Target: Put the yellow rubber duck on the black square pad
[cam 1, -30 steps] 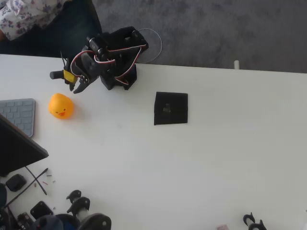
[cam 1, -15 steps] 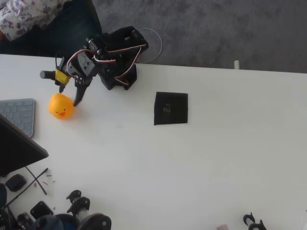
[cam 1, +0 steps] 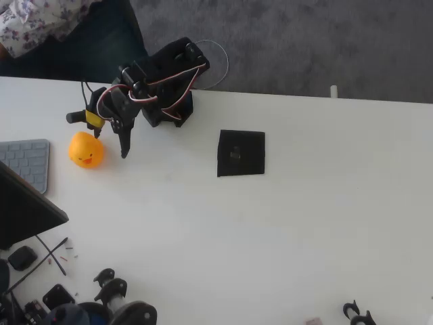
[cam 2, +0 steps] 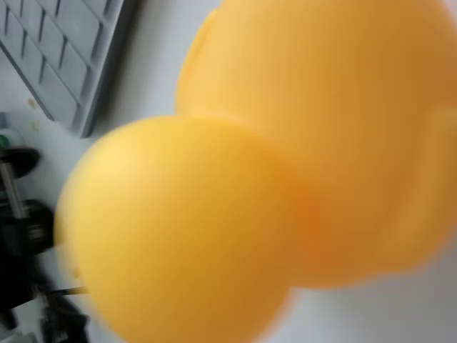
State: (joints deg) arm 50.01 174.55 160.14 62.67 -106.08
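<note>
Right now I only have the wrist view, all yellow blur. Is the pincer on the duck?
Observer: No. Overhead, the pincer is open, up and to the right of the yellow rubber duck, not touching it.
Operator: Duck lifted?
Observer: No, it sits on the white table.
Operator: Where's the pad?
Observer: The black square pad lies to the duck's right in the overhead view, well apart, bare except for its greyish centre mark.

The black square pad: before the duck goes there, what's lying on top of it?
The black square pad carries just a small greyish mark at its centre. The yellow rubber duck sits far left.
</note>
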